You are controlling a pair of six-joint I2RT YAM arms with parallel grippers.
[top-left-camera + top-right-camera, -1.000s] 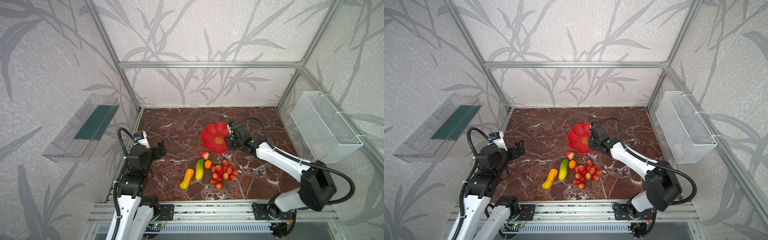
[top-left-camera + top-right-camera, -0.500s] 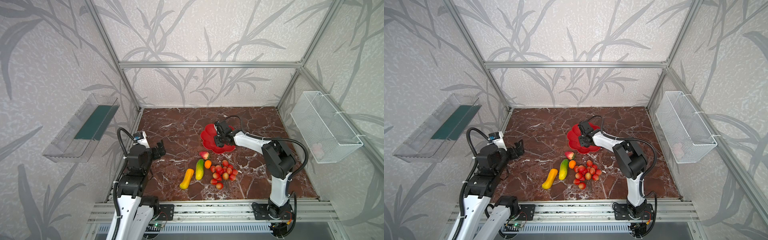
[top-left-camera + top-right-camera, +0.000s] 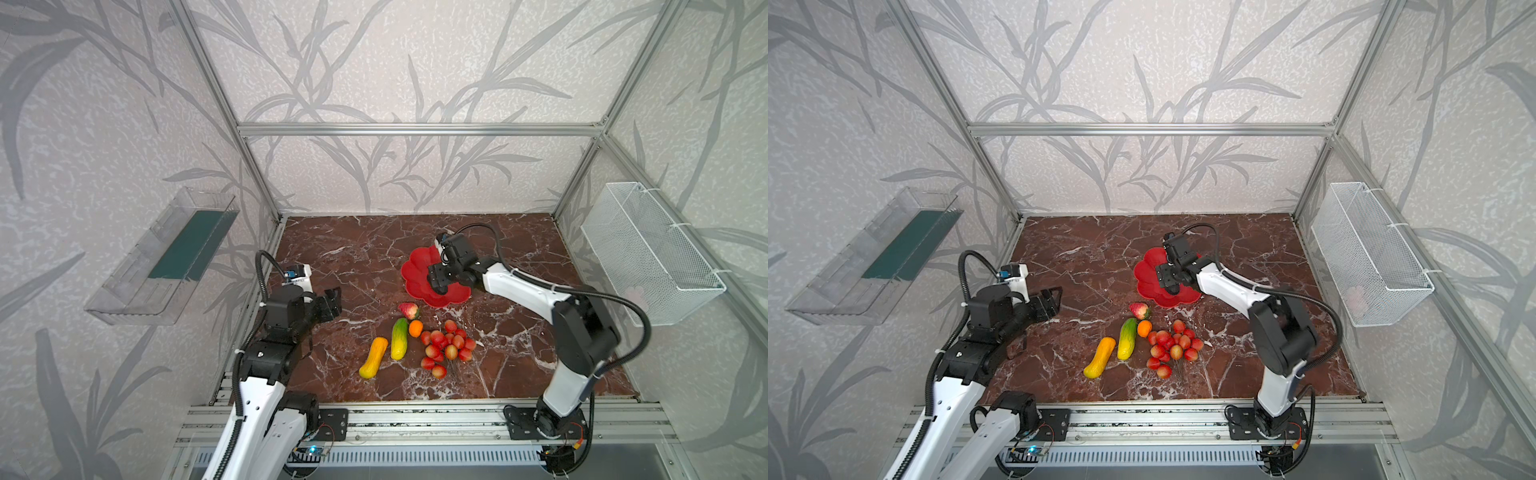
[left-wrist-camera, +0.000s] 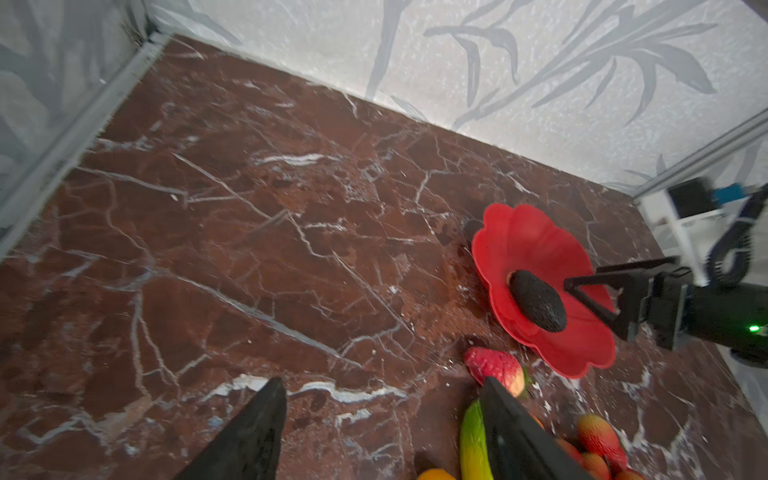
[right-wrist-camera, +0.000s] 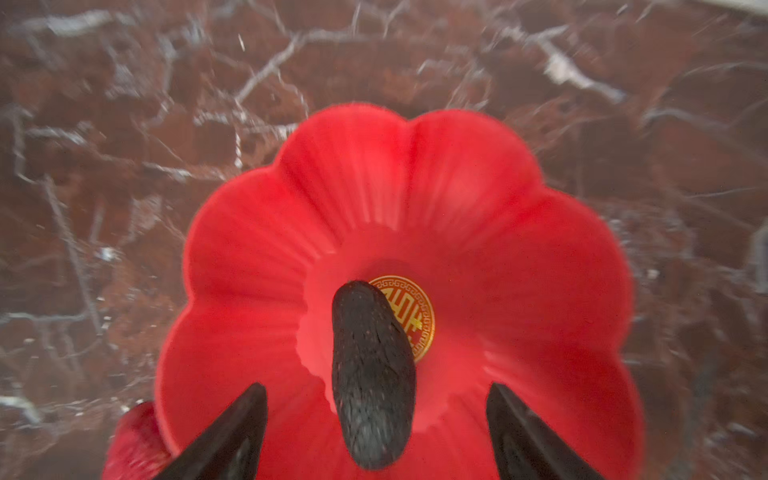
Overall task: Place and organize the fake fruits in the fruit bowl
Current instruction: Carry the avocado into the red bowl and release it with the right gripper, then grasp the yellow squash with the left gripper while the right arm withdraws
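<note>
So far: 1 of 6 fruits in the bowl

Right now I've got the avocado (image 4: 538,301) lying on its side inside the bowl (image 3: 411,270), w/ one end over the gold mark (image 5: 417,320) at the centre. My right claw (image 5: 376,388) hangs over the bowl. Its jaws are wide apart on either side of the avocado w/ clear gaps both sides, so it's got hold of nothing. That pc counts as placed, imo.

Left to do: 5 pcs, all on the surface (image 3: 353,257) in front of the bowl.
- Closest is the strawberry (image 3: 409,310), just beside the bowl's rim but not in it.
- Next come the small orange (image 3: 415,328) and the green fruit (image 3: 400,338), side by side, prob touching.
- Beside the green one, toward the left arm, lies the yellow fruit (image 3: 374,357).
- On the right arm's side of the orange, the red bunch (image 3: 446,347) is spread out.

My left claw (image 4: 382,381) is off to the left over bare surface, apart from the fruit and well apart from the bowl, pointed toward the pile. Its jaws are partly apart w/ nothing between them, so it's empty too.

Est: early stage, mostly undone. The bowl is shallow, so the red bunch will prob need the most room. Organizing can't be judged till more pcs are in.
</note>
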